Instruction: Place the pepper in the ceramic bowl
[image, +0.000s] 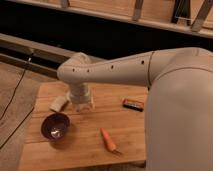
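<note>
The pepper (108, 140), slim, orange and tapered, lies on the wooden table (85, 150) near its front middle. The ceramic bowl (55, 125), round, dark purple-brown and glossy inside, stands on the table's left side. My gripper (82, 104) hangs from the white arm over the back left of the table, just right of and behind the bowl. It is well apart from the pepper, which lies to its front right. Nothing shows between its tips.
A pale translucent cup (58, 103) lies on its side left of the gripper. A dark rectangular bar with an orange edge (133, 104) lies at the back right. My white arm (175, 100) covers the table's right side. A cable (17, 87) runs along the floor at left.
</note>
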